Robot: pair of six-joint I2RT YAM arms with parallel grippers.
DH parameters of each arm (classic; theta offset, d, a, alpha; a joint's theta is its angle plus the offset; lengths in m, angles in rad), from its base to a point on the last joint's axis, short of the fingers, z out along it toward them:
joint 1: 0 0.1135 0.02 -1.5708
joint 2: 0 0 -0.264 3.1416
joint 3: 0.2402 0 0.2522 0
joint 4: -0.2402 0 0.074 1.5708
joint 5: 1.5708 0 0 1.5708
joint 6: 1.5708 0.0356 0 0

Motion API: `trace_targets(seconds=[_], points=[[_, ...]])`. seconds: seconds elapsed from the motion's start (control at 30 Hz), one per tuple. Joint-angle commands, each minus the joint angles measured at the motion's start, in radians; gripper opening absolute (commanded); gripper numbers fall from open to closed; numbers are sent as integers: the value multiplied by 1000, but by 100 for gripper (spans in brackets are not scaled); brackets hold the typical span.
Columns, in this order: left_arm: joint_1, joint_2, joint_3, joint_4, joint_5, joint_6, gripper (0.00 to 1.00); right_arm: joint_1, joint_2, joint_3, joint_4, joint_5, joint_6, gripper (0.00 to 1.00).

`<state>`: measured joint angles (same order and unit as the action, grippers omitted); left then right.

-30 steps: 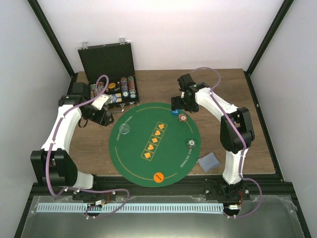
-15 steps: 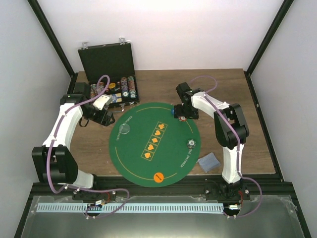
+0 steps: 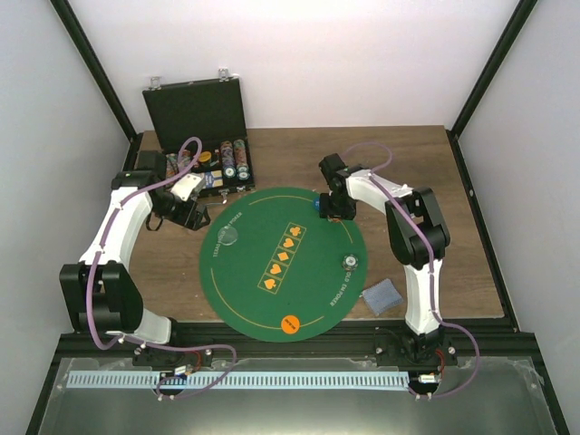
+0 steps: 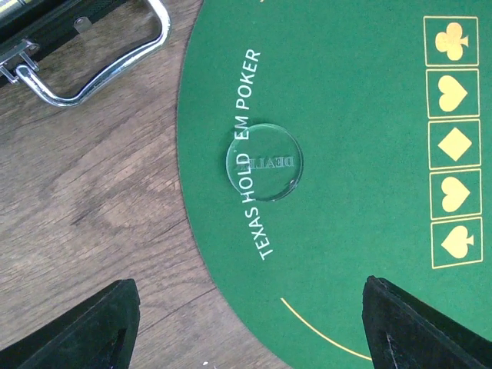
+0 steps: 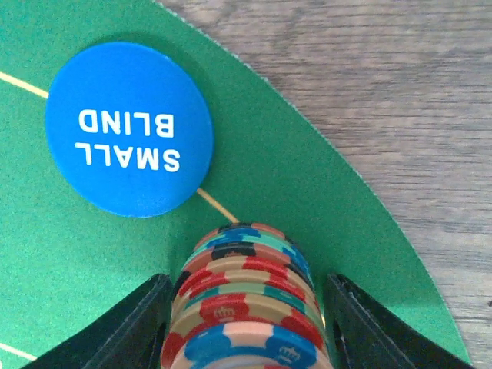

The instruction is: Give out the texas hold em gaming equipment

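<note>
Right fingers (image 5: 131,327) flank chip stack (image 5: 246,300) at green mat (image 5: 46,254) far-right rim, beside blue disc (image 5: 129,129); whether pinching, cannot tell. Left fingers (image 4: 92,330) spread above mat's left rim, near clear disc (image 4: 264,162).

One table (image 3: 471,181), one mat (image 3: 317,290), one open case (image 3: 195,109). Two arms: the left arm (image 3: 113,231) and the right arm (image 3: 381,188). Three single discs lie on the mat: one clear disc (image 4: 264,162), one blue disc (image 5: 128,128) and one orange disc (image 3: 291,322). Two stacks (image 5: 242,307) of chips stand there too; their chips cannot be counted exactly. One pile of cards (image 3: 381,296) lies on the table, number unclear. Five suit boxes (image 4: 453,144) are printed on the mat. The rows (image 3: 217,168) of chips in the case are too small to count.
</note>
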<state>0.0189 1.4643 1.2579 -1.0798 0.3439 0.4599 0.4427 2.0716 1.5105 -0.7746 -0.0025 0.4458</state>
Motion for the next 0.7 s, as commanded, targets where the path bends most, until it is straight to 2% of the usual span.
trace_targets(seconds=[0.0, 0.2, 0.67], points=[[-3, 4, 29, 6, 4, 16, 81, 7, 44, 47, -10, 42, -7, 52], [-3, 8, 27, 10, 0, 17, 81, 7, 90, 98, -26, 25, -31, 47], [-2, 10, 33, 11, 0, 17, 81, 5, 119, 155, -50, 23, -73, 49]])
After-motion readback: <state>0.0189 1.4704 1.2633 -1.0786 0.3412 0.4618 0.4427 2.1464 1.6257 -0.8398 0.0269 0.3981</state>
